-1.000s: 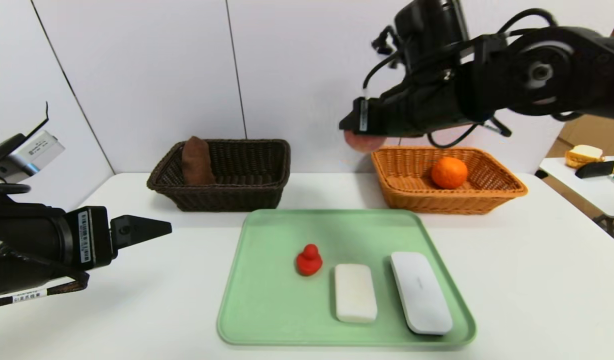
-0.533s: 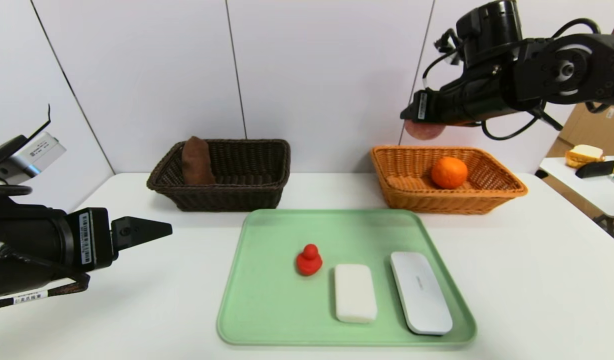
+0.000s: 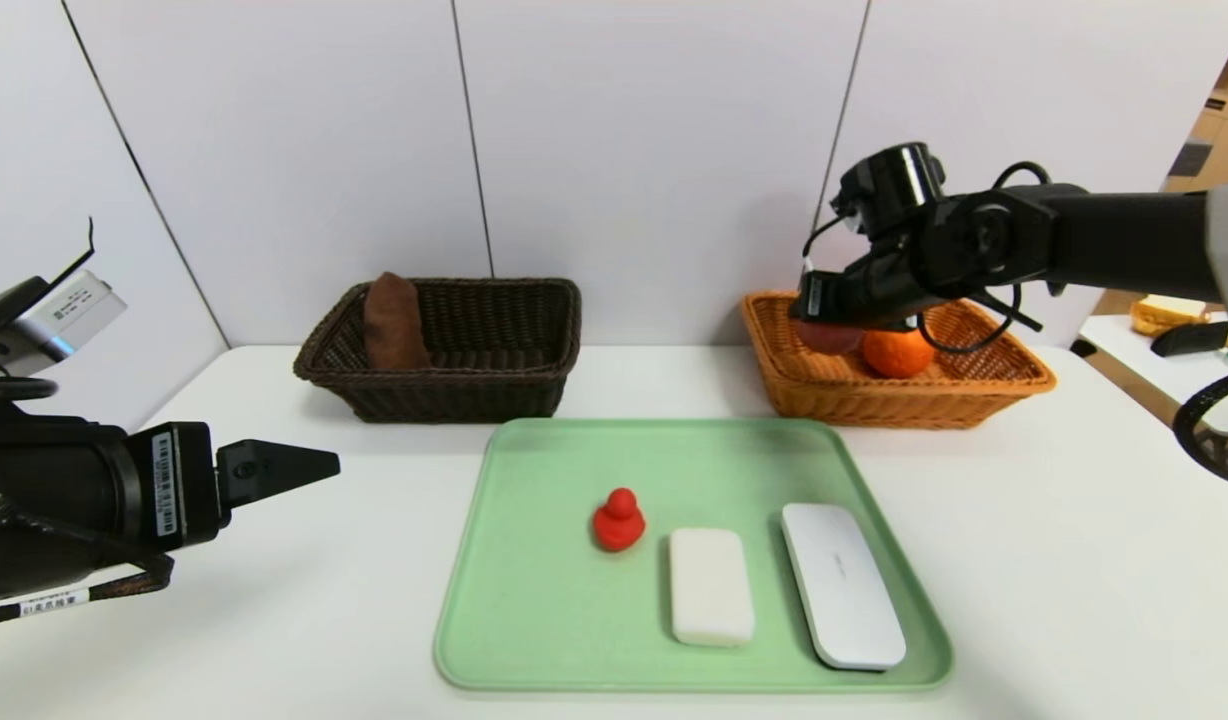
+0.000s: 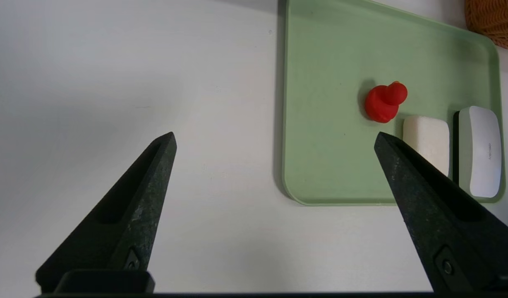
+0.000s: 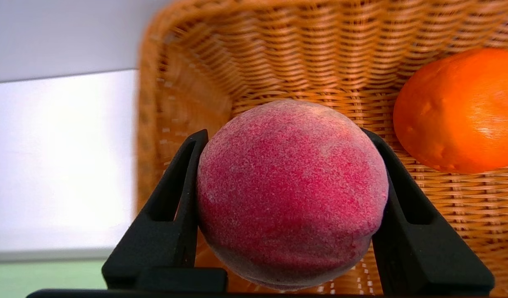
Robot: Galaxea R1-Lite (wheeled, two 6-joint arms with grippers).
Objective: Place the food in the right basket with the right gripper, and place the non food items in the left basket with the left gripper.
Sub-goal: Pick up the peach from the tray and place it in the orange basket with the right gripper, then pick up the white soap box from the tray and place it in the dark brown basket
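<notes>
My right gripper is shut on a red peach and holds it low inside the orange wicker basket, beside an orange. The peach also shows in the head view. My left gripper is open and empty, hovering over the table left of the green tray. On the tray lie a red toy duck, a white soap bar and a white remote-like case. The dark basket at the back left holds a brown object.
A side table at the far right carries bread and a dark object. The white wall stands close behind both baskets. The white table surface spreads around the tray.
My right arm has carried the peach rightward and down, from high above the tray's far edge into the orange basket. The left arm has barely moved.
</notes>
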